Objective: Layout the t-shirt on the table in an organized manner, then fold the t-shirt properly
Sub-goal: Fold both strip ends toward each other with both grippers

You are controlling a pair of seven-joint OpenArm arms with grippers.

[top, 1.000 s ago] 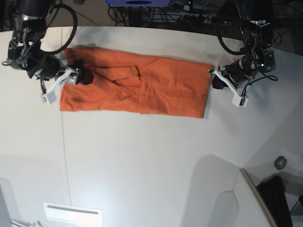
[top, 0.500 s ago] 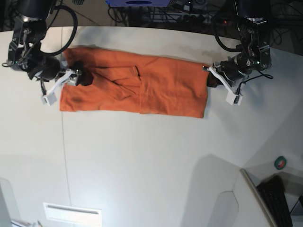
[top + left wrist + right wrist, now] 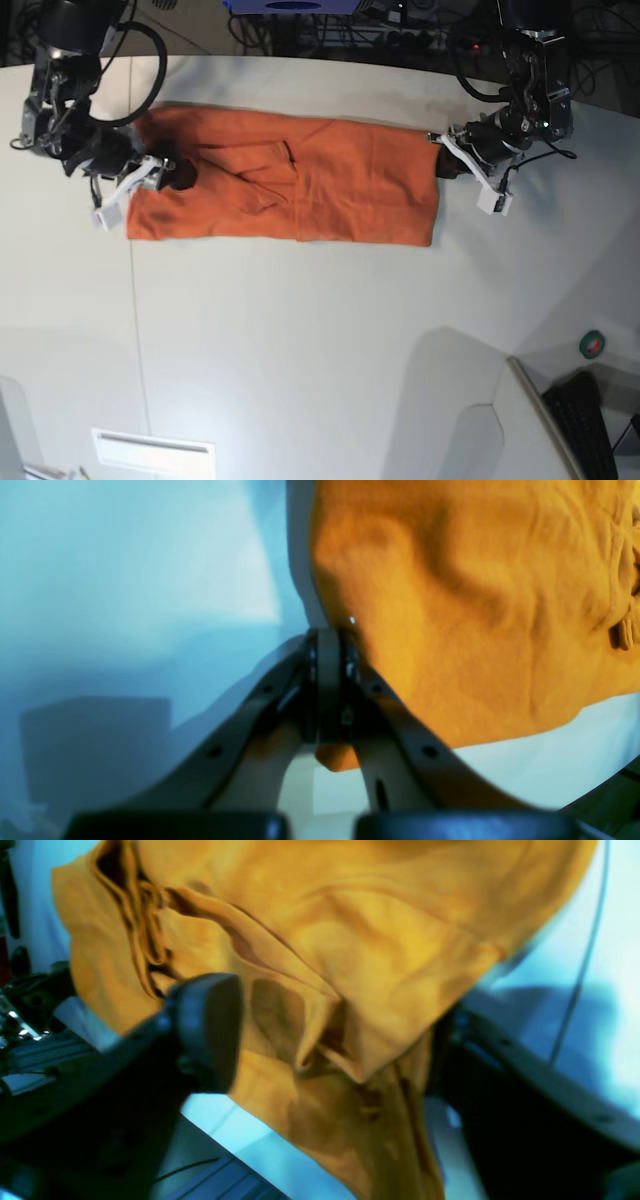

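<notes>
Plain orange soft cloth t-shirt (image 3: 290, 190) lies folded in a long strip at 12 o'clock on matte white worktop (image 3: 300, 340). Left fingers (image 3: 327, 680) pinched together on its edge; right fingers (image 3: 340, 1040) spread, straddling bunched cloth.

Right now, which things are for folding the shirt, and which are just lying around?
For the job:
the t-shirt
the table
the left gripper, shut on the shirt's edge
the right gripper, open around cloth

Just lying about:
the round green thing at the table's corner
the dark keyboard-like thing beside it
the cables behind the table
</notes>
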